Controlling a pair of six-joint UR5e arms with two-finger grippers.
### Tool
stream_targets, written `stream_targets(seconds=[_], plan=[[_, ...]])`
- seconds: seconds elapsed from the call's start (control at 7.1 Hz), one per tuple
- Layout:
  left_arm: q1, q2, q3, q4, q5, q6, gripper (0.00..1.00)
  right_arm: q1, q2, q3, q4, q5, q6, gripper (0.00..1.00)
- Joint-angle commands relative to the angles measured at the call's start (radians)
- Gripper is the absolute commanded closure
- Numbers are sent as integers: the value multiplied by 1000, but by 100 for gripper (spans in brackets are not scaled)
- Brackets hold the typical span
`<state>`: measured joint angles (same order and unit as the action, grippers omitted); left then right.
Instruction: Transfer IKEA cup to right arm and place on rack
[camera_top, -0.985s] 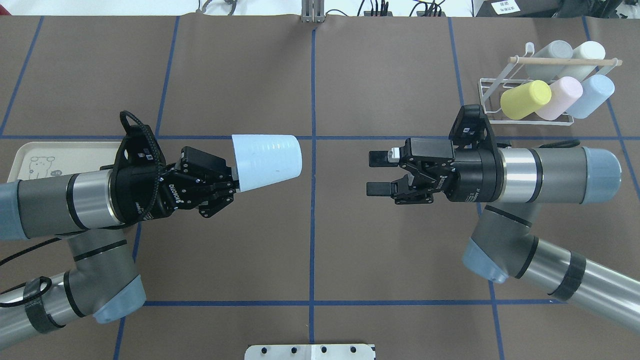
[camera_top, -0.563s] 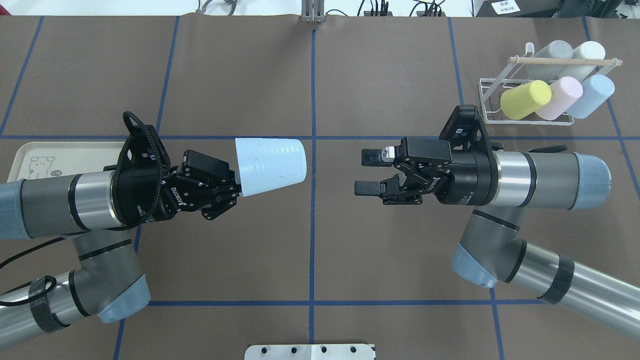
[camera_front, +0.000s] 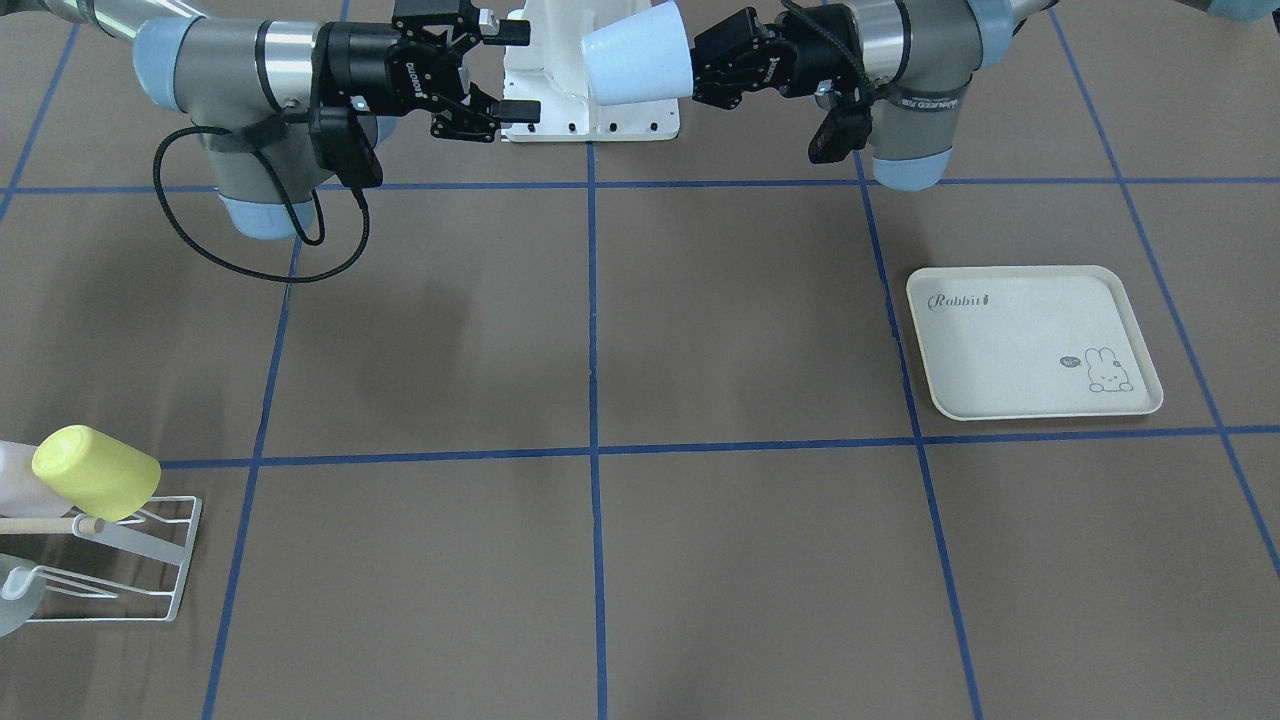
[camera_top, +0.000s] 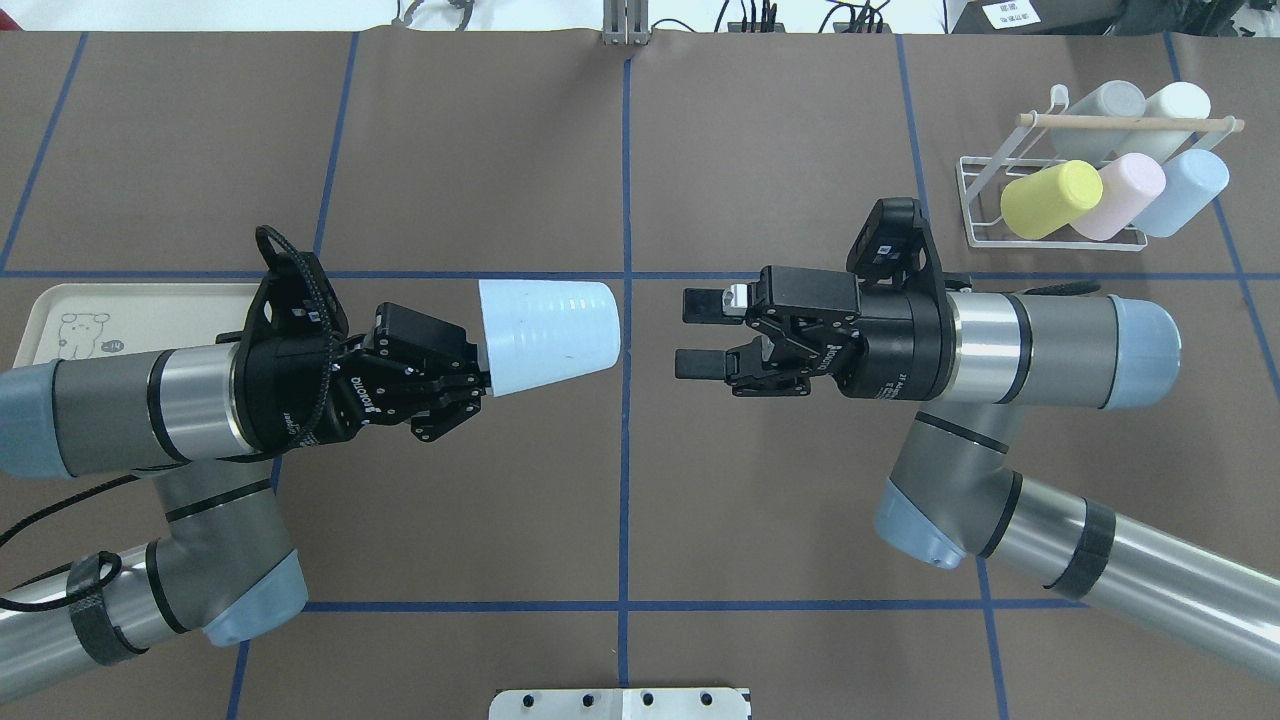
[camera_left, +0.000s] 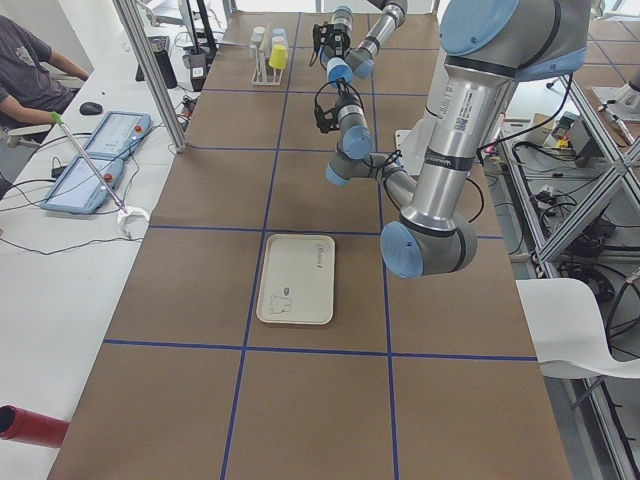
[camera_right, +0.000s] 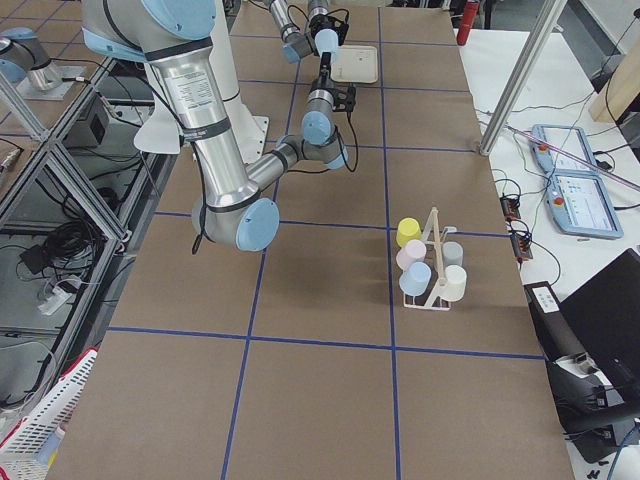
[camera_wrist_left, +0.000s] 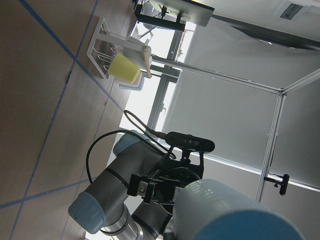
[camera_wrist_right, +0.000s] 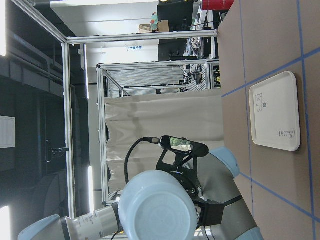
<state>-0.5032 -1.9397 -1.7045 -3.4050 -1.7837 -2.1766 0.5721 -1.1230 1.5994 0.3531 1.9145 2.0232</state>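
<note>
The right pincer is closer to the cup than it was a second ago. It has slid in toward the middle of the tabletop. Its two fingers are wide apart and hold nothing. They point straight at the closed bottom of the light blue IKEA cup.

The left pincer is closed tight on the rim of the cup. It holds the cup up in the air, lying on its side, with the bottom facing the other arm. The cup has also moved a little toward the middle. So the gap between the cup and the open fingers is now small. They do not touch yet.

I think this means the hand-over is about to happen. The right pincer needs to come in a bit more, so its fingers go around the bottom end of the cup, and then squeeze. Only after that should the left pincer let go, or the cup could fall.

The white wire rack stands far off on the right side, well away from both arms. A yellow cup, a pink cup and a blue cup sit on it, with two pale cups behind. The rabbit tray lies on the left side.
</note>
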Motion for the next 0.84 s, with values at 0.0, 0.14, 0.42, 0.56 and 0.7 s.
stream_targets(seconds=[0.0,0.14,0.42,0.56,0.7], plan=[[24,-21,12,1,1,0,100,-6,12,-6,1,-2,0,1],[26,-34,26,1,3,0,100,-8,18,-6,1,-3,0,1],[31,-36,26,3,6,0,100,-11,19,-7,0,-3,0,1],[34,-36,26,3,7,0,100,-11,19,-9,-2,-3,0,1],[43,-38,26,3,9,1,100,-14,19,-9,0,-3,0,1]])
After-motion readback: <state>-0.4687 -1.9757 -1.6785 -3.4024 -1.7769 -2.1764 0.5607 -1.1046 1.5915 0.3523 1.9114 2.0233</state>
